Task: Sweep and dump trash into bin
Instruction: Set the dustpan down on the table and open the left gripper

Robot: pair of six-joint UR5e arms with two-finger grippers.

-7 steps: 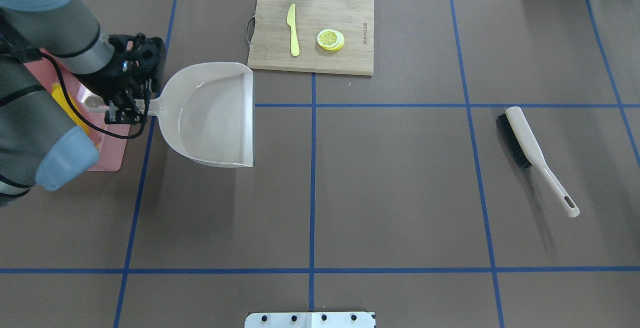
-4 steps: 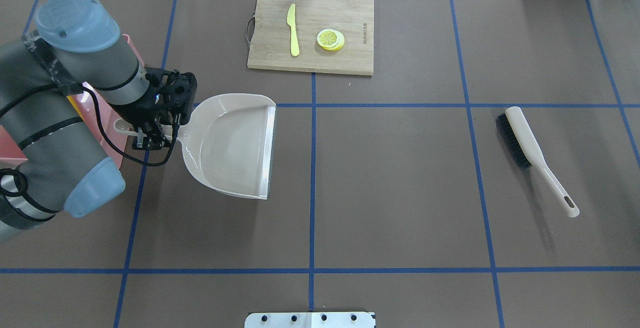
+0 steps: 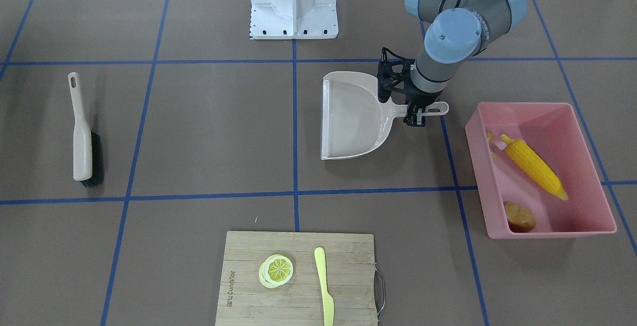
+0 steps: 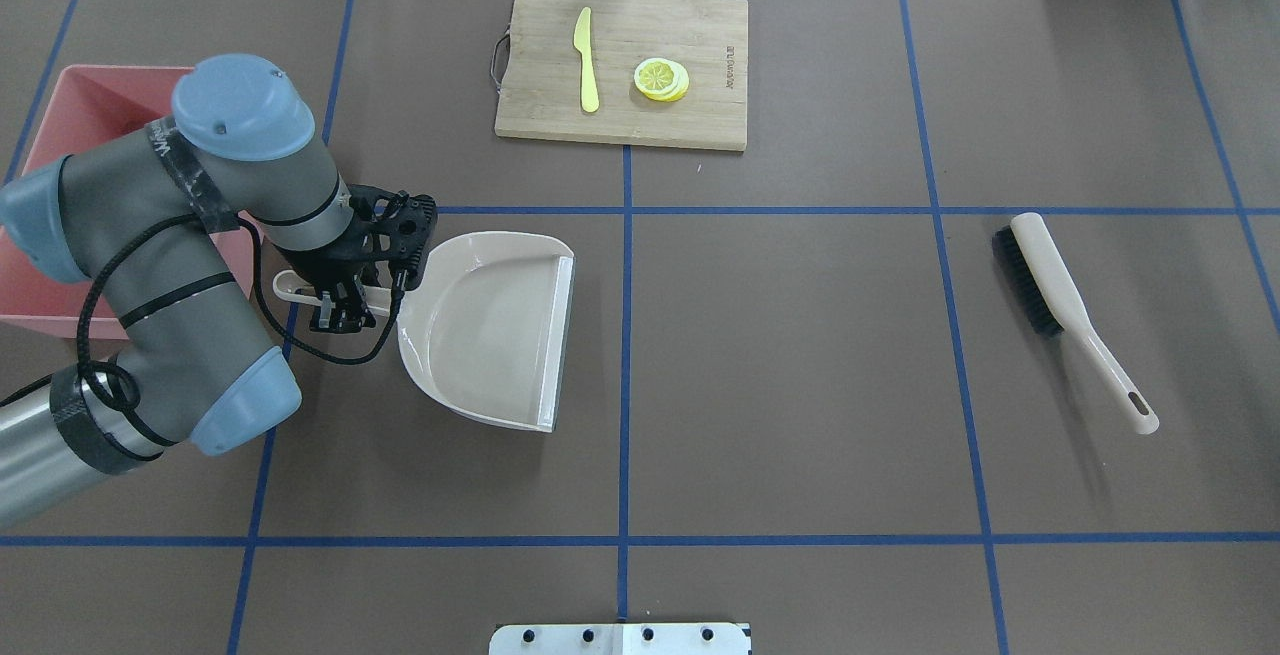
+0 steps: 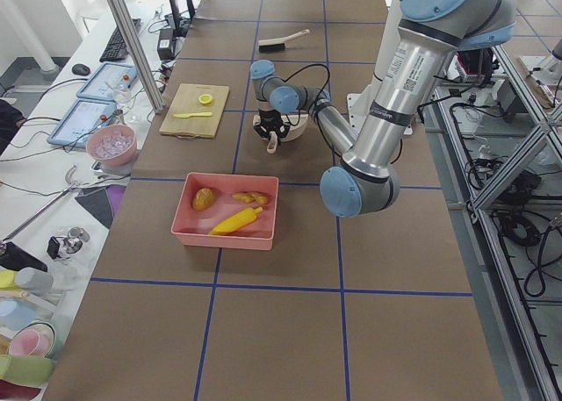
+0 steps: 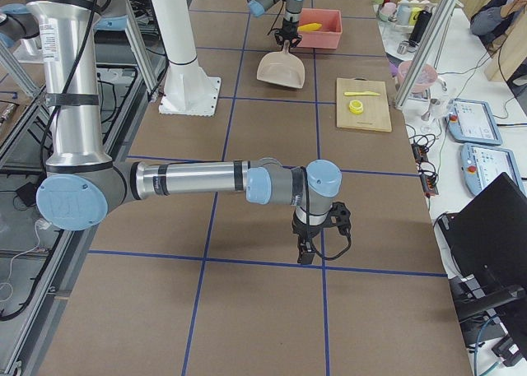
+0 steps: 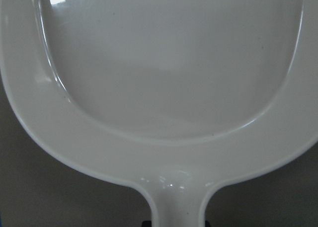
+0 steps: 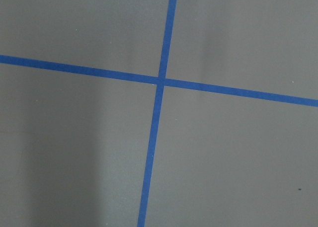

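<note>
The pink bin [image 3: 477, 153] stands at the table's left end and also shows in the overhead view [image 4: 70, 100]. In it lie the yellow corn cob [image 3: 532, 166], the brown potato [image 3: 519, 216] and the tan ginger root [image 3: 491, 142], which is partly hidden by the wall. My left gripper [image 4: 345, 300] is shut on the handle of the empty beige dustpan [image 4: 495, 325], to the right of the bin. The pan fills the left wrist view [image 7: 169, 88]. My right gripper [image 6: 309, 246] shows only in the exterior right view, low over bare table; I cannot tell whether it is open or shut.
A beige brush with black bristles [image 4: 1060, 300] lies on the right side of the table. A wooden cutting board [image 4: 705, 115] at the far middle carries a yellow knife [image 4: 585, 60] and lemon slices [image 4: 661, 78]. Blue tape lines cross the brown table.
My left arm has carried the dustpan away from the bin, to the right and toward the robot. The bin, mostly hidden by the arm before, shows more now.
</note>
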